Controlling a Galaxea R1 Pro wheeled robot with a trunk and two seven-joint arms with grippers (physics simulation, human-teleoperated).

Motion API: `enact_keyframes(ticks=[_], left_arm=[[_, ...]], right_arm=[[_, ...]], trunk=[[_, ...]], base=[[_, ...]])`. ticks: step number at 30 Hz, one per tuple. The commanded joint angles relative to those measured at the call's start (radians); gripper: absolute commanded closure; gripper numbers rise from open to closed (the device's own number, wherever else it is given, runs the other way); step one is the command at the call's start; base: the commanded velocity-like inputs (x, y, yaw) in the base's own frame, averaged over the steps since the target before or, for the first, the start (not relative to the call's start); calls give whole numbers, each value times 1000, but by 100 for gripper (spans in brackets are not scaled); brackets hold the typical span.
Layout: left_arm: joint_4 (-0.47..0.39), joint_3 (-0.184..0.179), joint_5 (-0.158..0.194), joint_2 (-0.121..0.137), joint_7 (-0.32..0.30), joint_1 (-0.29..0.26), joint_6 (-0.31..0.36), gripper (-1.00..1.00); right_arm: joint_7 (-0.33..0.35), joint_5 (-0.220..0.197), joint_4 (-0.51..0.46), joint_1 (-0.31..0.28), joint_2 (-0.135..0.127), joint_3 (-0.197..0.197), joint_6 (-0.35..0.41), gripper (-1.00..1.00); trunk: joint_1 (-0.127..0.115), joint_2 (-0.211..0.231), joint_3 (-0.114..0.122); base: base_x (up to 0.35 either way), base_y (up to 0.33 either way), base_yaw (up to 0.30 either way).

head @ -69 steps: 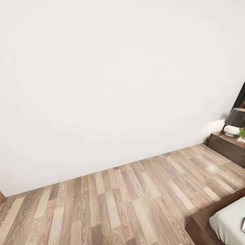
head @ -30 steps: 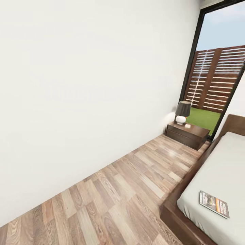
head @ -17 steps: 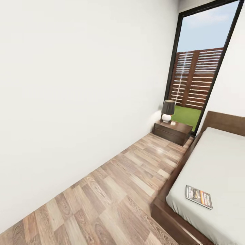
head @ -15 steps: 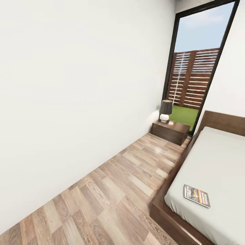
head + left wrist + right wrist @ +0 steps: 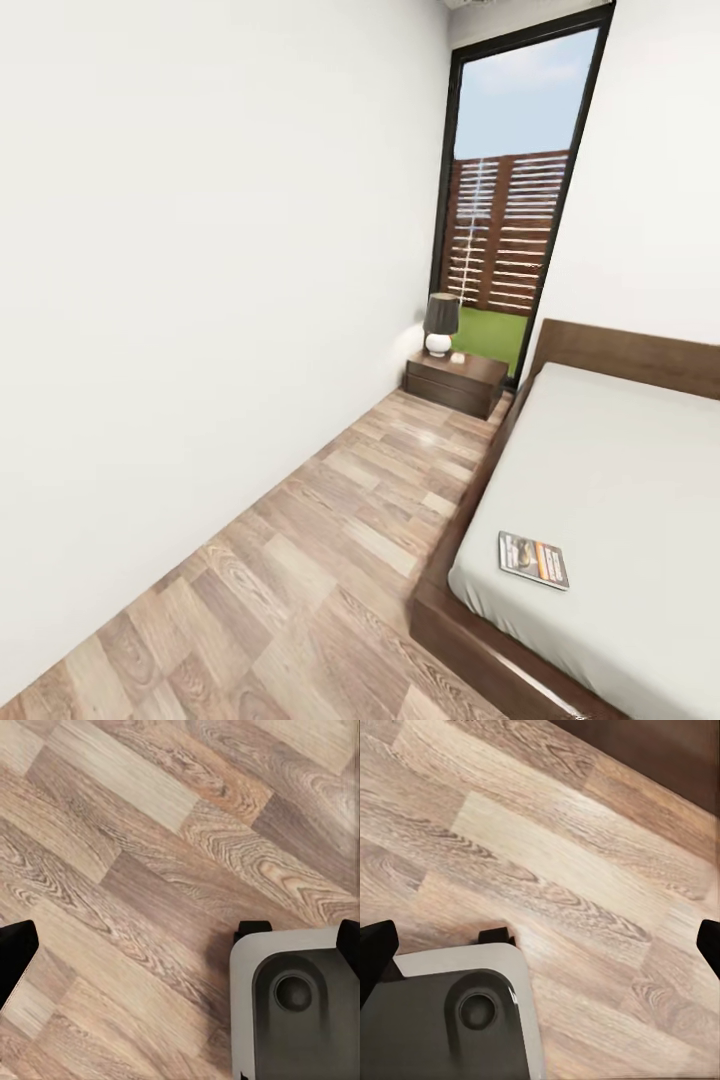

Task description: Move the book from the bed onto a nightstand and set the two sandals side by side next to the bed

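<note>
The book (image 5: 533, 560), a thin paperback with an orange band, lies flat on the pale mattress of the bed (image 5: 610, 460), close to its near left edge. A dark brown nightstand (image 5: 455, 382) stands against the wall beyond the bed's head corner. The sandals are out of view. In the left wrist view my left gripper (image 5: 180, 949) is open over bare wood planks, its black fingertips (image 5: 11, 956) far apart. My right gripper (image 5: 541, 943) is open too, above the floor, with a strip of dark wood at the edge of that view.
A black-shaded lamp (image 5: 440, 323) with a white base stands on the nightstand. A tall black-framed window (image 5: 505, 200) shows a fence and grass. A strip of plank floor (image 5: 330, 560) runs between the white wall and the bed. My grey base (image 5: 292, 1005) shows below the left gripper.
The head camera has swung to the right, so the wall slid left and the bed, book, nightstand and window came further into view. The things themselves have not moved.
</note>
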Motion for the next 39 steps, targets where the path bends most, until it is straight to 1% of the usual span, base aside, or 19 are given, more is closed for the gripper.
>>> enact_keyframes(ticks=[1, 19, 39], left_arm=[[0, -4, 11, 0, -7, 0, -2, -100], [0, -5, 11, 0, -7, 0, -2, -100], [0, -23, 11, 1, -6, 0, -2, -100]], right_arm=[[1, 0, 4, -2, 0, -5, -6, -100], [2, 0, 4, -2, 0, -5, -6, -100], [2, 0, 4, -2, 0, -5, -4, -100]], trunk=[[0, -1, -1], [0, -1, 6], [0, -1, 5]], base=[[84, 0, -290], [92, 33, -291], [16, 10, -290]])
